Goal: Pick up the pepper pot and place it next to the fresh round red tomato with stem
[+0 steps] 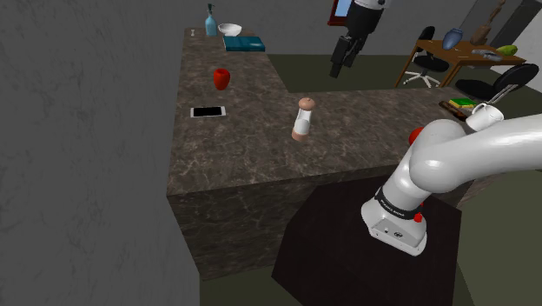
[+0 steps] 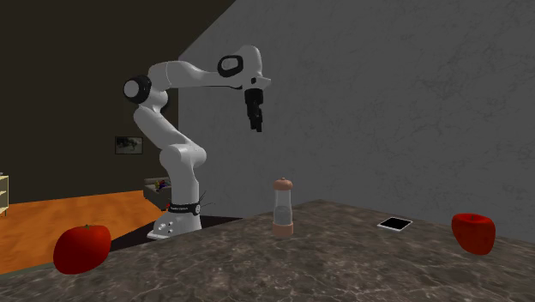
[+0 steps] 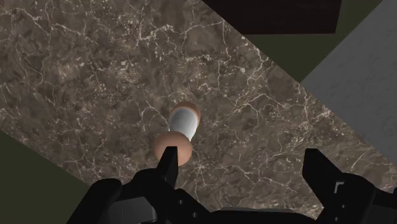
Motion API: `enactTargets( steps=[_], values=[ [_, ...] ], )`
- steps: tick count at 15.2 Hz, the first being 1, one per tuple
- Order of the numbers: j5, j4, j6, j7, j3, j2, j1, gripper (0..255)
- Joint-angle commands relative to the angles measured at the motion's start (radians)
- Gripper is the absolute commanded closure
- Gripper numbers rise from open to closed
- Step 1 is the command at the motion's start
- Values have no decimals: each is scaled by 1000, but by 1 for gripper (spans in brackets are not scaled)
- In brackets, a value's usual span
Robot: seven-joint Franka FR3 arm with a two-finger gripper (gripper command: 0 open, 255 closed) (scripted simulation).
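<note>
Found the gripper (image 1: 343, 56) high above the dark marble counter (image 1: 243, 156), fingers spread well apart and holding nothing. Located the pepper pot (image 1: 303, 119) upright near the middle of the counter, well below the gripper and untouched; pale body, brownish cap and base. Noted the pepper pot (image 3: 179, 132) in the wrist view in line with one finger (image 3: 168, 159) rather than midway between the two.

Judged the main hazard accordingly: expect a straight descent from here to bring that finger down onto the cap, tipping a tall, narrow pepper pot and leaving it free to roll on the smooth stone. Recommend centring before lowering.

Recorded two red items. Took the tomato (image 2: 82, 249) to be the round one at the second exterior view's near left. Traced it (image 1: 416, 135) in the shoulder view at the right, half hidden behind the arm (image 1: 469, 148). Took the lobed red item (image 1: 222, 79) at the shoulder view's far left, beyond a phone (image 1: 208, 111), for something else, though cannot be sure. Flagged the risk of delivery to the wrong one.

Flagged also a nudge on set-down sending the tomato rolling, and a slack grip on the smooth body letting the pepper pot slip in transit
</note>
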Motion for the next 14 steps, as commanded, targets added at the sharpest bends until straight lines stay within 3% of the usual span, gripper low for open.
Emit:
enactTargets(
  steps=[1, 14],
  values=[
    [0, 0, 0, 0, 0, 0, 0, 0],
    [12, -39, 307, -255, -236, 363, -12, 0]
  ],
)
